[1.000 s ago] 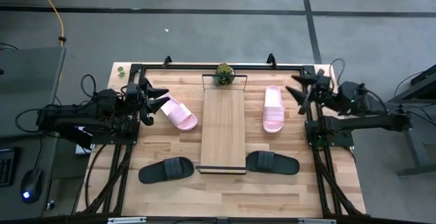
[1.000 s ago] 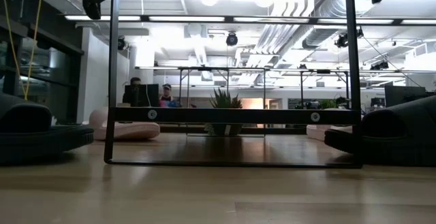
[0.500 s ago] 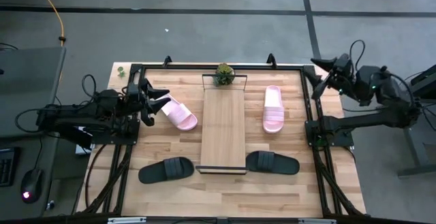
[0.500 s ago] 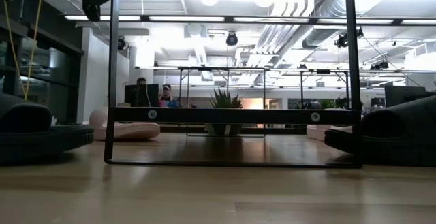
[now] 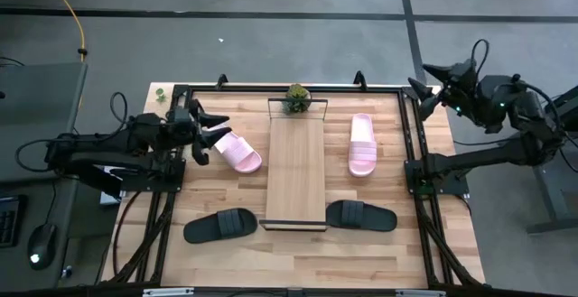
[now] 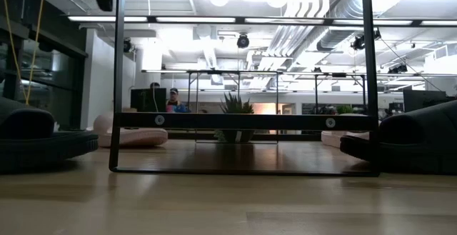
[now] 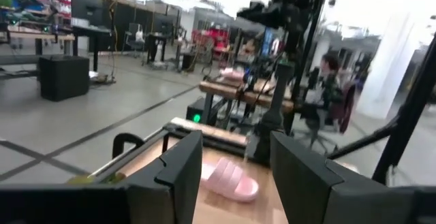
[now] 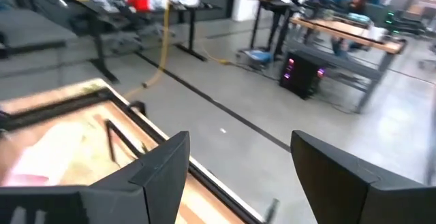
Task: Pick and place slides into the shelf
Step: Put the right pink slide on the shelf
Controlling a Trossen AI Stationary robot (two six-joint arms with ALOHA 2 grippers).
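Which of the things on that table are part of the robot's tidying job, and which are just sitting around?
Part of the job:
- two pale pink slides
- two black slides
- the shelf, with nothing on its board yet

Just lying about:
- small potted plant at the shelf's far end
- tiny green object by the table's far left corner

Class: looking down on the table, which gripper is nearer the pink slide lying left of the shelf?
Left. The left gripper hovers right beside that pink slide; the right gripper is raised beyond the table's far right corner.
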